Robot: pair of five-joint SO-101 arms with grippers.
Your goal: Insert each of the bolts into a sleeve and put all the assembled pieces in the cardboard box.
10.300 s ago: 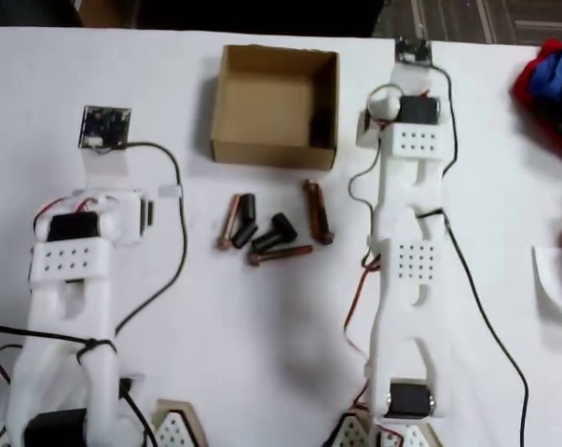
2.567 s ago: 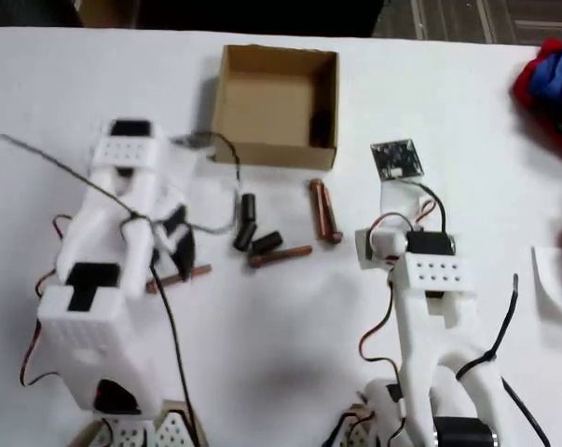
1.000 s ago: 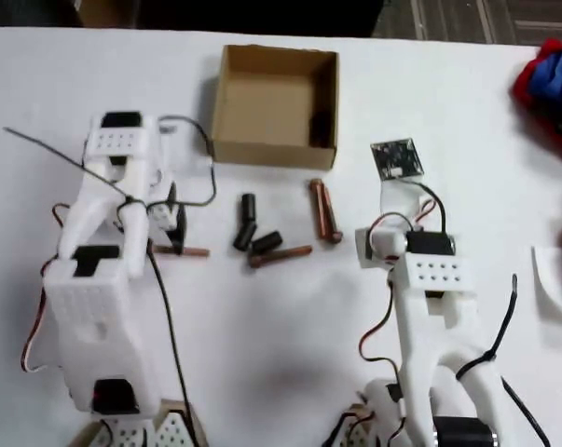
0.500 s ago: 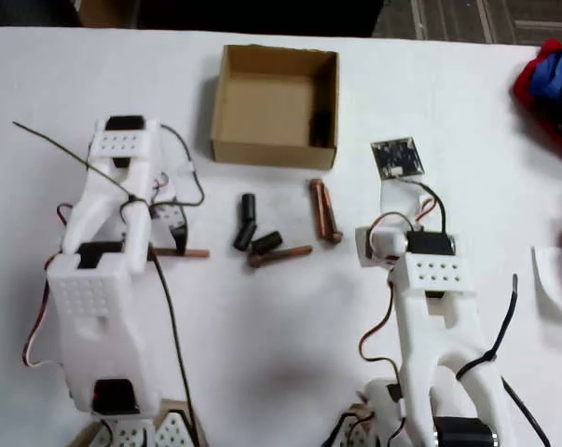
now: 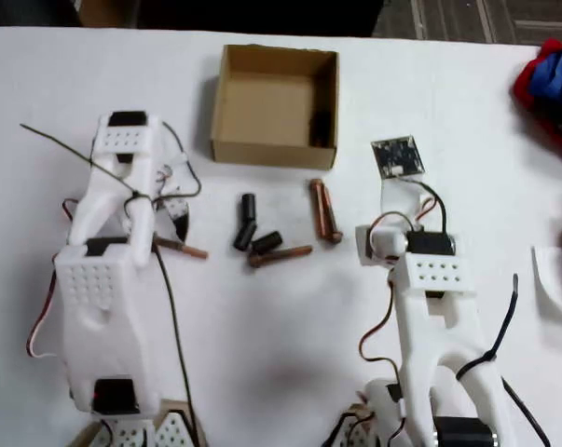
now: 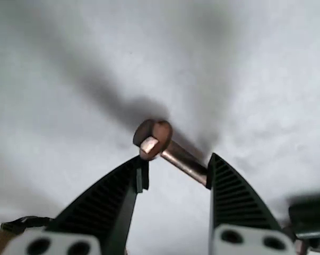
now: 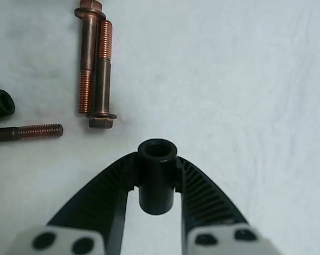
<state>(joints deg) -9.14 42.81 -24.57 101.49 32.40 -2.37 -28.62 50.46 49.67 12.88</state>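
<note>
The left tool (image 6: pixel 175 163) is clamped on a copper bolt (image 6: pixel 167 149), near the loose sleeves (image 5: pixel 248 207) on the desk (image 5: pixel 262 354). The right tool (image 7: pixel 157 169) is closed on a black sleeve (image 7: pixel 157 194), with two bolts (image 7: pixel 96 69) lying side by side just ahead. The cardboard box (image 5: pixel 271 154) stands beyond the pile.

The bolt (image 6: pixel 173 153) is glossy metal, the sleeve (image 7: pixel 157 183) matt plastic.

A dark object (image 5: pixel 321 127) inside the cardboard box (image 5: pixel 271 154), possibly a sleeve, is blurred.
</note>
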